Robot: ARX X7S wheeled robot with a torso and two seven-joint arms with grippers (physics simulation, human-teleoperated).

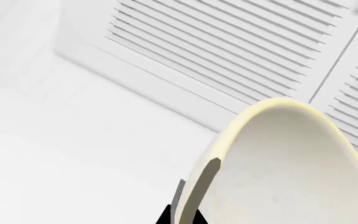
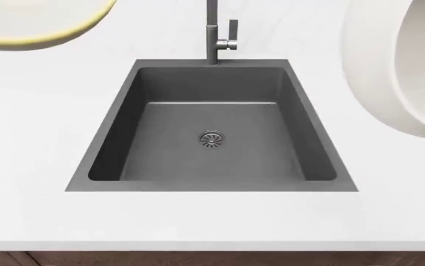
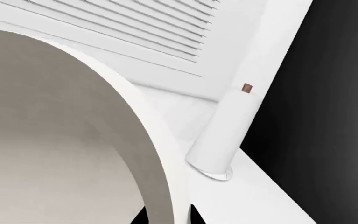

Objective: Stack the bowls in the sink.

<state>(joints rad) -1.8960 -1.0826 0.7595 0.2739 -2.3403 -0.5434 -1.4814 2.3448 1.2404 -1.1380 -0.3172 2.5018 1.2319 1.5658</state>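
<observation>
Head view: the dark grey sink point(image 2: 210, 130) lies centred in the white counter point(image 2: 42, 138), its round drain point(image 2: 212, 139) mid-floor and the faucet point(image 2: 214, 33) at its far rim. The cream bowl point(image 2: 39, 22) hangs at upper left, the white bowl point(image 2: 397, 66) at right, both cut off by the frame; no arm shows.

Left wrist view: the left gripper point(image 1: 194, 196) pinches the cream bowl's yellow rim, one finger point(image 1: 211, 170) inside, before louvered shutters point(image 1: 228, 46).

Right wrist view: the right gripper point(image 3: 166, 214) straddles the white bowl's wall; a tall white cylinder point(image 3: 247, 93) stands just beyond.
</observation>
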